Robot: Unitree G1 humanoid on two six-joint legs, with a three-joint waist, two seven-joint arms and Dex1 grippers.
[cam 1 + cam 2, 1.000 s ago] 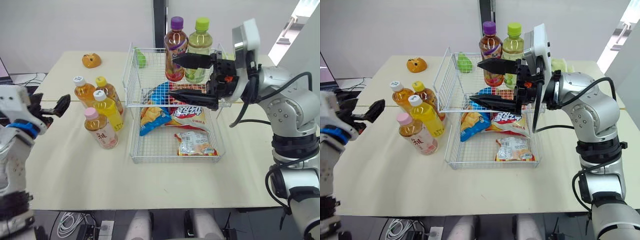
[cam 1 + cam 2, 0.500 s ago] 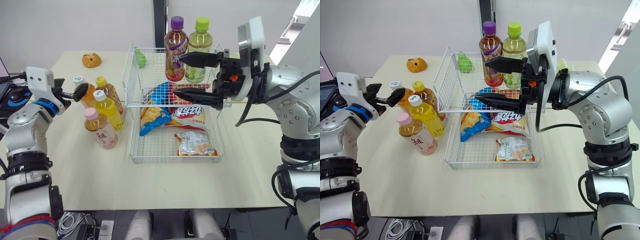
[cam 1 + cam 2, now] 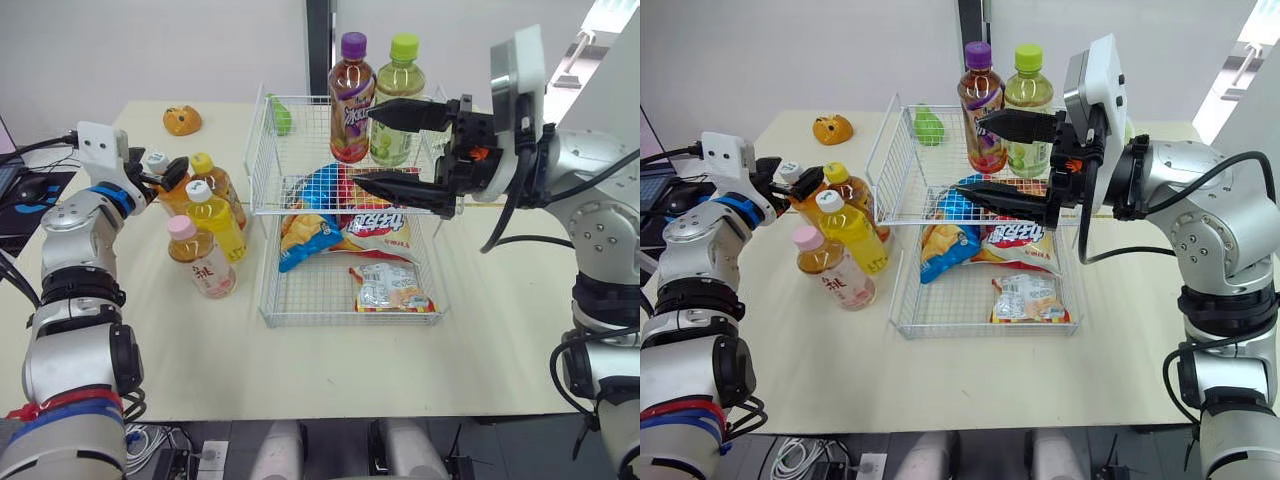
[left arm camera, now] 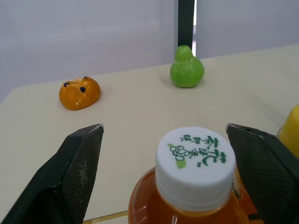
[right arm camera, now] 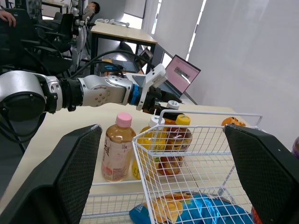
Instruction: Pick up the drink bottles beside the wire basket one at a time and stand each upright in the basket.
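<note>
Four bottles stand left of the wire basket (image 3: 345, 318): a white-capped orange tea bottle (image 3: 160, 185), a yellow-capped amber bottle (image 3: 216, 182), a yellow bottle (image 3: 216, 218) and a pink-capped bottle (image 3: 201, 260). My left gripper (image 3: 163, 172) is open, with one finger (image 4: 79, 163) on each side of the tea bottle's white cap (image 4: 195, 158) and a gap only on the left side. A purple-capped bottle (image 3: 351, 100) and a green-capped bottle (image 3: 398, 100) stand upright at the basket's back. My right gripper (image 3: 363, 147) hangs open and holds nothing above the basket's rear half.
Snack packets (image 3: 385, 285) lie in the basket's bottom. An orange toy (image 3: 183, 121) and a green pear toy (image 3: 281, 115) sit near the table's far edge. A laptop and cables (image 3: 660, 190) lie off the table's left side.
My left arm has swung in from the left edge to the tea bottle's cap. The right gripper has drifted slightly right and stays open.
</note>
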